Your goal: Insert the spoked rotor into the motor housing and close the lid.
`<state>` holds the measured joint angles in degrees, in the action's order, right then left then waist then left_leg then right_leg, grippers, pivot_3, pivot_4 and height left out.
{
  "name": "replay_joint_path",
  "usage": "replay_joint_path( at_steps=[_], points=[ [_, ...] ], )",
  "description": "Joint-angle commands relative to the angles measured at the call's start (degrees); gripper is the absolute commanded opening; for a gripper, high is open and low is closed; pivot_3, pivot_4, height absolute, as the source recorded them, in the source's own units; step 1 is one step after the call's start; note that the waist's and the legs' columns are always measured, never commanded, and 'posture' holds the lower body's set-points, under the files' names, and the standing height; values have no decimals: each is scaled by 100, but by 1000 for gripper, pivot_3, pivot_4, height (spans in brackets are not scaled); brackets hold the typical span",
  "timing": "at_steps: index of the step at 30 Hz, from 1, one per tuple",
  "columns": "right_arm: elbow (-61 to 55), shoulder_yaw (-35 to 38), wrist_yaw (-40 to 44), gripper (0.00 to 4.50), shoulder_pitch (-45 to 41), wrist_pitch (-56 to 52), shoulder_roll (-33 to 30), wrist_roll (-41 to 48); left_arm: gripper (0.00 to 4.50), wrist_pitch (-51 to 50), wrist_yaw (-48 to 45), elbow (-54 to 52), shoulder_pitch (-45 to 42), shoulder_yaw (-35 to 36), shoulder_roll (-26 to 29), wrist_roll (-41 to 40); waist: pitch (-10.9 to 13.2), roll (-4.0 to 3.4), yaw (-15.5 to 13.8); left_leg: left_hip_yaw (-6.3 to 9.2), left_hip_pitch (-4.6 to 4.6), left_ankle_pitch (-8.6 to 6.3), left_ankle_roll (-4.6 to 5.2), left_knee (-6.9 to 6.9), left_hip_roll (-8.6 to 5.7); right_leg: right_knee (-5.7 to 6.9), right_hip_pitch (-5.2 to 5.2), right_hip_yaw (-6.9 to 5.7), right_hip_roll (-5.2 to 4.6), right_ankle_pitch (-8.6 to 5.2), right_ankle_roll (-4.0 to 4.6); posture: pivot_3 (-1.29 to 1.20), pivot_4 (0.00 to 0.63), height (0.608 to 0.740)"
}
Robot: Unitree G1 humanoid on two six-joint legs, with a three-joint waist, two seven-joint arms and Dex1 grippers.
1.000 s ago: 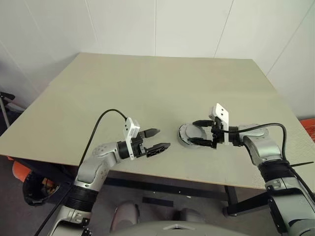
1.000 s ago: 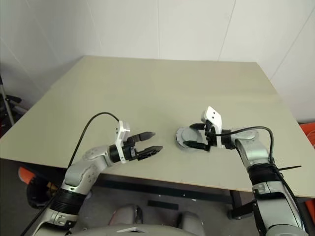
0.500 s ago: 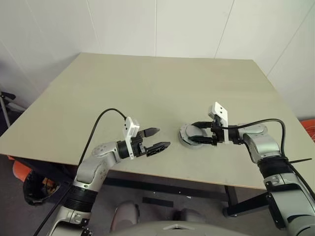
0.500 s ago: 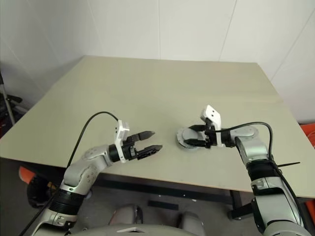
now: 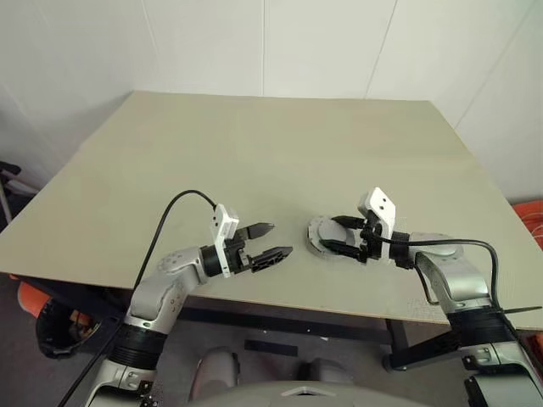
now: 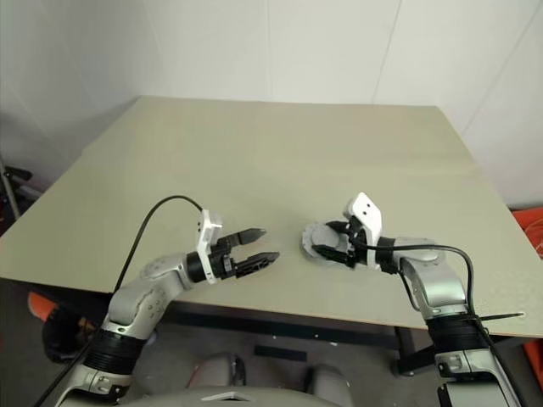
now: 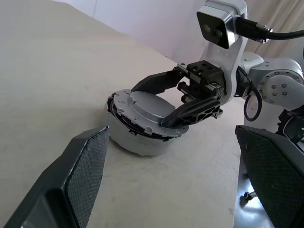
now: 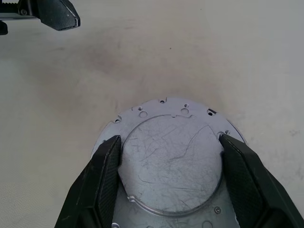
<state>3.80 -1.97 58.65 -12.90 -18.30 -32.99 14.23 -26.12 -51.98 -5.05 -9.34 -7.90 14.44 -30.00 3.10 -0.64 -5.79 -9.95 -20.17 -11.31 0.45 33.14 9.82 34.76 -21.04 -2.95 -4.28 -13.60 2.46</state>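
The motor housing [image 7: 135, 142], a round grey cup, sits on the table [image 5: 254, 153] near its front edge. The silver lid [image 8: 171, 156] lies flat on top of it. My right gripper [image 5: 329, 235] reaches in from the right. Its black fingers [image 8: 107, 175] press on both sides of the lid's raised round middle, so it is shut on the lid. A short way left of the housing, my left gripper [image 5: 280, 238] hovers just above the table, pointing at the housing, open and empty. The spoked rotor is hidden.
A black cable loops from my left wrist over the table's front edge. Another black cable runs along my right forearm. White wall panels stand behind the table, and something orange lies on the floor at the far right [image 5: 530, 212].
The lid still lies flat on the housing. My right gripper has narrowed onto it and drawn back slightly. The left gripper has stayed still.
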Motion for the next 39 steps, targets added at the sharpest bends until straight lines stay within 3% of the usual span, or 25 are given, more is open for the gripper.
replay_joint_path(
  at_steps=[1,16,39],
  points=[
    [-196,-46,-41,3164,-9,-186,23,116,4500,20,11,-154,-122,-1,-23,-55,0,0,23,0,0,0,0,0,-1,0,0,0,0,0,-1,0,0,740],
    [-209,-61,-1002,3164,-102,-603,374,-61,4500,-18,-9,-380,79,62,99,-166,-2,4,73,0,20,9,-14,2,1,1,14,1,0,-21,-37,0,0,740],
    [-236,-283,-487,3164,-33,-703,-41,-52,4500,-172,149,-484,-13,-21,46,-201,-2,5,35,1,14,4,-6,-4,0,-2,13,1,0,-12,-21,0,0,740]
  ],
)
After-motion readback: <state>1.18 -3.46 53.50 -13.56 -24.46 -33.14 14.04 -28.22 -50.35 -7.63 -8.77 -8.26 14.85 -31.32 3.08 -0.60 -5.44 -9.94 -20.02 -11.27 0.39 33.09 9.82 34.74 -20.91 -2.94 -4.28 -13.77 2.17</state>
